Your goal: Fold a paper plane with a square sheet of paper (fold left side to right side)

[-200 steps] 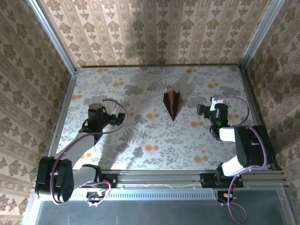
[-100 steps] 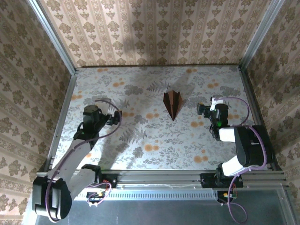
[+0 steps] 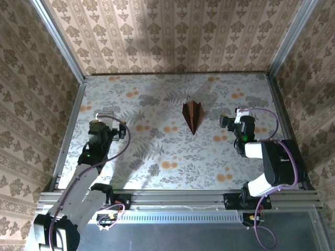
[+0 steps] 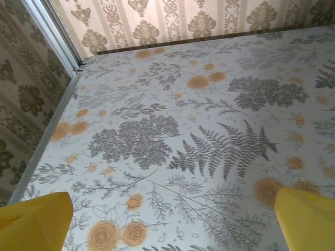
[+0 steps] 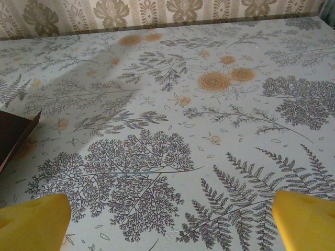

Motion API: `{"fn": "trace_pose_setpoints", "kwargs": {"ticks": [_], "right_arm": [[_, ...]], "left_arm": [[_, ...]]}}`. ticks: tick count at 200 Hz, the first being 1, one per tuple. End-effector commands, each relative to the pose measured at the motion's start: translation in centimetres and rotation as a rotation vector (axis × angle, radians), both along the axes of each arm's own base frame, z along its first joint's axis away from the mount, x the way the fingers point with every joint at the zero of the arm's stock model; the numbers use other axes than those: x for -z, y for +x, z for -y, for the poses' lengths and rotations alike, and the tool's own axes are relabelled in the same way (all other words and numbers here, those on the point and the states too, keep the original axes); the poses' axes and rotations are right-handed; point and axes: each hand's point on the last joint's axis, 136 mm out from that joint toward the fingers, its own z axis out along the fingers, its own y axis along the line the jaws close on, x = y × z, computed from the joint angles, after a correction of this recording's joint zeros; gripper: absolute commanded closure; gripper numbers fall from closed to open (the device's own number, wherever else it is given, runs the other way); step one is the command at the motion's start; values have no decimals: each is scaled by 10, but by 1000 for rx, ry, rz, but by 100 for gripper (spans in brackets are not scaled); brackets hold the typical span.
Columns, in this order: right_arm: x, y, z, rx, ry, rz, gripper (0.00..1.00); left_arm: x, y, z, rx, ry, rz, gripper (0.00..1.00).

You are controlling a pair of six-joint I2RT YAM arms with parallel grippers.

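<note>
Between the left gripper (image 4: 171,218) and right gripper (image 5: 170,219), both wide and empty, lies the paper plane (image 3: 193,116).

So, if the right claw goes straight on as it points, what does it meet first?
The way looks free, though depth is unclear: ahead of the right claw lies the flowered table cover, then the back wall. The paper plane sits off to its left.
</note>
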Motion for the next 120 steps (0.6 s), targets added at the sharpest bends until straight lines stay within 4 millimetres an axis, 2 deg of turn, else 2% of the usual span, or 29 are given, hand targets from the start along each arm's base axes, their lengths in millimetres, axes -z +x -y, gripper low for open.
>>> {"fn": "trace_pose_setpoints", "kwargs": {"ticks": [1, 51, 120], "right_arm": [[-5, 3, -1, -4, -28, 21, 0], [-6, 3, -2, -5, -30, 23, 0], [-5, 3, -1, 0, -37, 21, 0]], "left_arm": [[5, 4, -16, -59, 64, 44, 0], [30, 18, -24, -82, 77, 100, 0], [44, 43, -10, -18, 60, 152, 0]]}}
